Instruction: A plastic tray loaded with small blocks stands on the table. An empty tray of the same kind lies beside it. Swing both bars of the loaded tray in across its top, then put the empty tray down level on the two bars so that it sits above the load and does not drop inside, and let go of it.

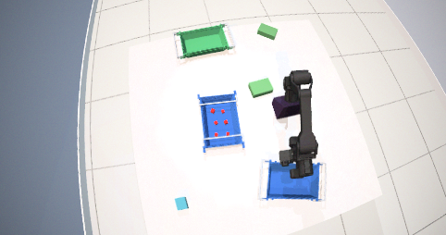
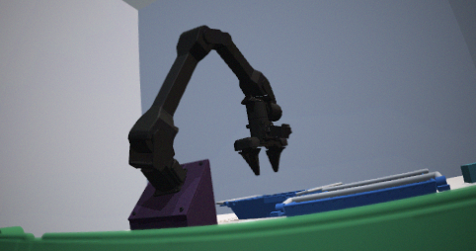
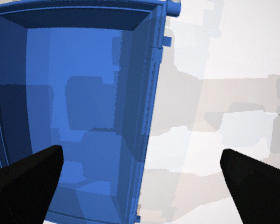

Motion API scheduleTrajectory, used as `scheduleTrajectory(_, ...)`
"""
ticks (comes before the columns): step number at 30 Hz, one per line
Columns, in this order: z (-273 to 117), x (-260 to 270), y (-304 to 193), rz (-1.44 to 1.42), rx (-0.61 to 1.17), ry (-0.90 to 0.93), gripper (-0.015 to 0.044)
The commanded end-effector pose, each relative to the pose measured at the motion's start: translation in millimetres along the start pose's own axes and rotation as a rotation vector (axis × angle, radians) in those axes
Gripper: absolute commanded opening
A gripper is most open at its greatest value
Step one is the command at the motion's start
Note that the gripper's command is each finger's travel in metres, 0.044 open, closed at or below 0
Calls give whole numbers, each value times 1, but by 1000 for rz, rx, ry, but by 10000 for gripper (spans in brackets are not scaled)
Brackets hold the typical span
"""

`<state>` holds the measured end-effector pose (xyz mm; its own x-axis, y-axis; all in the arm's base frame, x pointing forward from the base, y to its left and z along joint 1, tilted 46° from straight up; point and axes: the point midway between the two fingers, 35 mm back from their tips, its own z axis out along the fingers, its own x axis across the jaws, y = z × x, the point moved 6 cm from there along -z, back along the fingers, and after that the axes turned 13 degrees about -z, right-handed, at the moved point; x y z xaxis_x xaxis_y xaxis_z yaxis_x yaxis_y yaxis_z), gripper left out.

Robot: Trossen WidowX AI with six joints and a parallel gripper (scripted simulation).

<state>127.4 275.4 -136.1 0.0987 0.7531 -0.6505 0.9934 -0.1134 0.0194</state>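
The loaded blue tray (image 1: 201, 122) (image 2: 365, 199) stands left of the arm in the top view, with several small red blocks (image 1: 226, 122) inside. Its two wire bars lie across its top, one bar (image 1: 219, 103) near the far end and the other bar (image 1: 222, 137) near the near end. The empty blue tray (image 1: 293, 197) (image 2: 259, 206) (image 3: 91, 105) stands at the lower right of the top view, its bars out over its ends. My gripper (image 2: 267, 172) (image 3: 144, 157) is open and empty, above the empty tray. In the wrist view one long wall runs between the fingertips.
A green tray (image 1: 205, 42) (image 2: 296, 231) is at the back in the top view and fills the foreground of the exterior view. Two green blocks (image 1: 267, 30) (image 1: 261, 87) and a cyan block (image 1: 181, 203) (image 2: 468, 173) lie around. The arm's purple base (image 1: 283, 108) (image 2: 183, 200) stands beside one green block.
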Motion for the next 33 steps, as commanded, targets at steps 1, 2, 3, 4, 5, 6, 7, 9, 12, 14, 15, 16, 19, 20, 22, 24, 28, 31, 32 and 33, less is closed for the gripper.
scheduleTrajectory(1,27,9,-40,57,-7,-46,440)
scheduleTrajectory(2,28,9,-42,63,-8,-48,440)
scheduleTrajectory(3,29,9,-43,65,-9,-49,440)
scheduleTrajectory(4,29,9,-43,65,-9,-49,440)
scheduleTrajectory(5,29,9,-43,65,-9,-49,440)
scheduleTrajectory(6,29,9,-43,65,-9,-49,440)
scheduleTrajectory(7,29,9,-43,65,-9,-49,440)
scheduleTrajectory(9,32,10,-43,65,-9,-49,440)
scheduleTrajectory(12,44,10,-42,66,-9,-48,440)
scheduleTrajectory(14,56,10,-42,66,-9,-48,440)
scheduleTrajectory(15,63,10,-42,66,-9,-48,440)
scheduleTrajectory(16,69,10,-42,66,-9,-49,440)
scheduleTrajectory(19,87,9,-42,66,-9,-49,440)
scheduleTrajectory(20,93,8,-42,66,-9,-49,440)
scheduleTrajectory(22,105,7,-42,66,-10,-49,440)
scheduleTrajectory(24,113,5,-42,66,-10,-49,440)
scheduleTrajectory(28,114,5,-42,66,-10,-49,440)
scheduleTrajectory(31,114,5,-42,66,-10,-49,440)
scheduleTrajectory(32,114,5,-42,66,-10,-49,425)
scheduleTrajectory(33,114,5,-42,66,-10,-49,411)
